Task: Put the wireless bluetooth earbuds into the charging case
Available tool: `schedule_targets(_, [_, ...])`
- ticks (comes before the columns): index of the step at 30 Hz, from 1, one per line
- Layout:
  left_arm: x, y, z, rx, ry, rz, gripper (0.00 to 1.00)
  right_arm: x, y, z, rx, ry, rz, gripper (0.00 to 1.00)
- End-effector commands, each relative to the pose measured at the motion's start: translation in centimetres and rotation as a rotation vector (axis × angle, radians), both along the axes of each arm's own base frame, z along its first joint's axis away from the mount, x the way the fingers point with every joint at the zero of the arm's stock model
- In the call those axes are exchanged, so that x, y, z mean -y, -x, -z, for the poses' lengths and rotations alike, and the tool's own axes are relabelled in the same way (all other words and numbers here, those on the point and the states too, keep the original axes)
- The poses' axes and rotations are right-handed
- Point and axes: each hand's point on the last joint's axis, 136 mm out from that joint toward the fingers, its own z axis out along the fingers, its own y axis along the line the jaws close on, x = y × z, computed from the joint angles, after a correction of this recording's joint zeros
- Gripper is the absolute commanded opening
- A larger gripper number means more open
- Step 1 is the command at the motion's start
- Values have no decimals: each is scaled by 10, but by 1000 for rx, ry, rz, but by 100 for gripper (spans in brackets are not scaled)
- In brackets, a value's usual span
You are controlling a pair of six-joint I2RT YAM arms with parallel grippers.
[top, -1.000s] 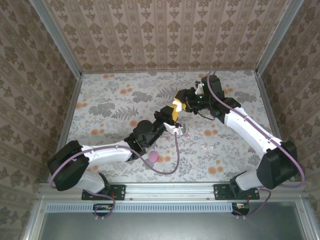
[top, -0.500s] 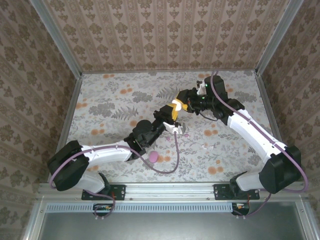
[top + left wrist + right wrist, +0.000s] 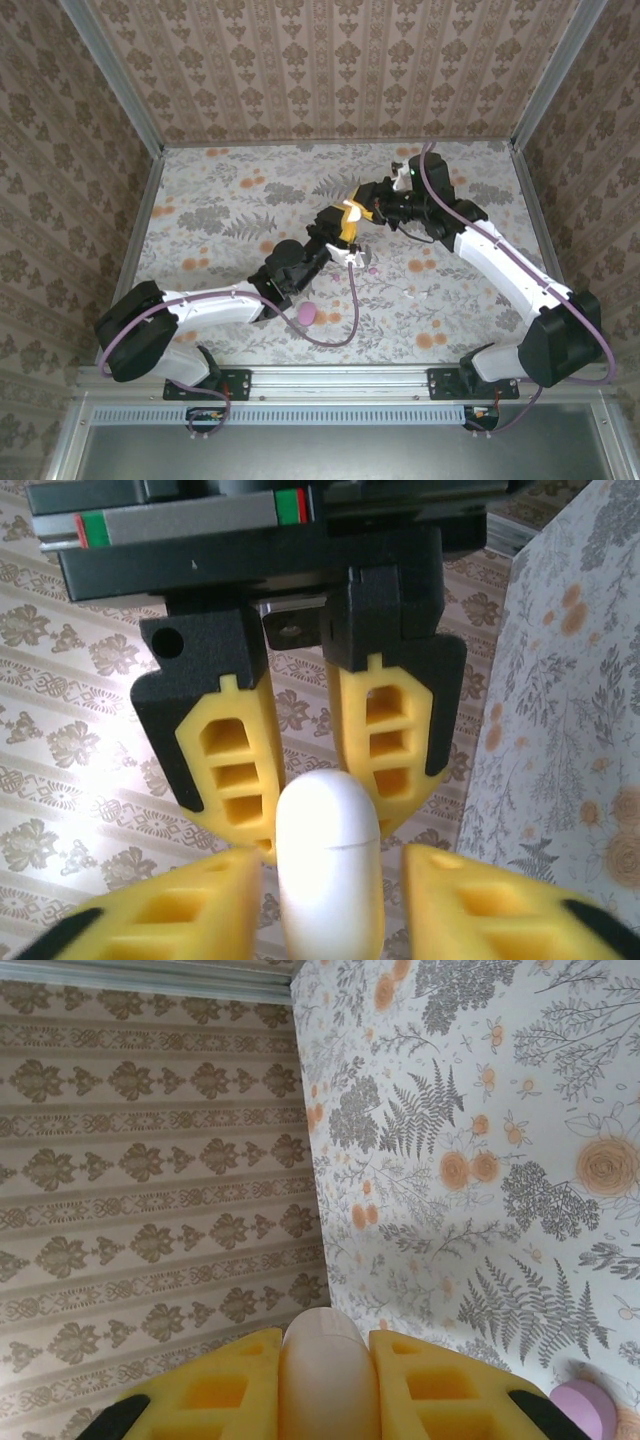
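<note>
Right wrist, right tool clamping white charging case

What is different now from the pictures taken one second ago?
The right arm's wrist shifted slightly rightward; the right gripper closed on the white charging case. The left gripper, pink round item and loose white earbuds stayed put.

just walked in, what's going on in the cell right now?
Both arms reach in over the middle of the table. The right hand is clamped on a closed white charging case held in the air. The left hand has its fingers on either side of the same case; whether they grip it is unclear. Small white earbuds lie on the table, not yet in a case. A pink case sits by the left arm.
</note>
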Motion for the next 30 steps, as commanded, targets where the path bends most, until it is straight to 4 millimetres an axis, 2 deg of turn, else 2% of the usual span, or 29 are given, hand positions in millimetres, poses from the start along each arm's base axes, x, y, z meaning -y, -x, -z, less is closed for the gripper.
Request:
schedule_targets(1, [0,7,-4,-39,28,37,66,5,-2,-15,114,-1,-11,22])
schedule_targets(2, [-1,11,0,-59,19,51,74,8,-5,-16,139,14,-11,23])
schedule_targets(6, [-11,27,6,-236,55,102,82,32,-17,-11,228,104,8,24])
schedule_targets(9, [-28,34,10,-506,121,115,81,50,-25,-13,313,174,4,24])
schedule_targets(12, [-49,36,9,-807,245,139,78,58,-28,-18,442,264,-61,25])
schedule_targets(15, [-67,31,2,-1091,414,189,75,53,-21,-27,579,311,-180,22])
schedule_targets(17, [-72,26,-5,-1264,514,239,72,47,-14,-32,655,319,-260,22])
schedule_targets(19, [-70,22,-16,-1433,593,335,67,41,-6,-36,714,305,-330,22])
schedule_targets(21, [-67,19,-27,-1560,628,419,66,36,2,-42,764,281,-393,22])
schedule_targets(24, [-56,24,-37,-1725,589,556,67,30,10,-47,816,256,-459,21])
schedule_targets(27, [-45,29,-43,-1822,528,644,68,24,18,-55,859,208,-522,21])
schedule_targets(30, [-39,23,-44,-1808,535,639,68,20,24,-62,886,167,-565,21])
